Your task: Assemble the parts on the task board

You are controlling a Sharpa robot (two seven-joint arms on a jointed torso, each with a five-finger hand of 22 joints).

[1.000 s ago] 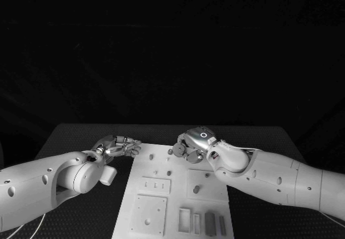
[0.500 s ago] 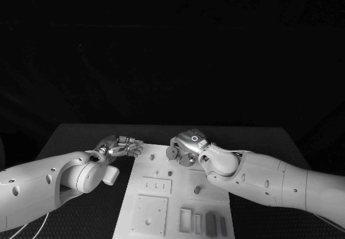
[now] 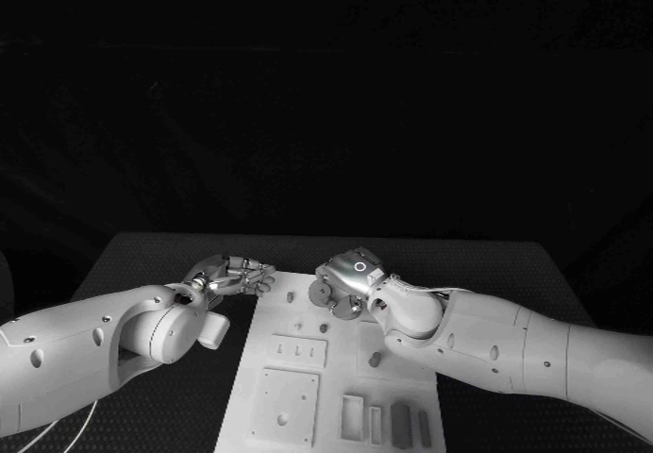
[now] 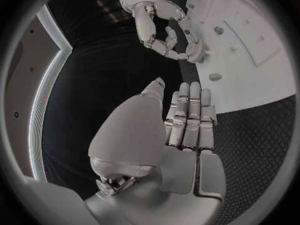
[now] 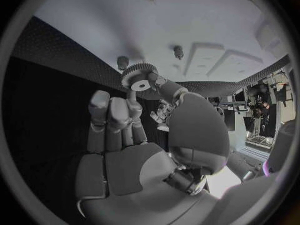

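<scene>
Gear (image 5: 139,76), small and toothed with a centre hole, sits pinched between thumb and fingertip of the right hand (image 3: 347,280), held over the far end of the task board (image 3: 310,373). In the right wrist view the gear hangs close to two short pegs (image 5: 122,62) standing on the board; whether it touches either cannot be told. Other fingers of that hand stand upright side by side, not touching the gear. In the left wrist view the same hand (image 4: 167,35) curls its fingers above the board's far edge.

Left hand (image 3: 228,276) hovers just beside the board's far left corner, over the black table (image 3: 150,260), holding nothing. Its own wrist view shows the fingers (image 4: 189,117) straight and pressed together, thumb alongside.

Task board lies in the middle of the table, long axis running away from the robot. Near end carries a row of narrow upright slots (image 3: 384,420), a square plate (image 3: 282,405) left of them, and a smaller rectangular panel (image 3: 297,350) further up.
</scene>
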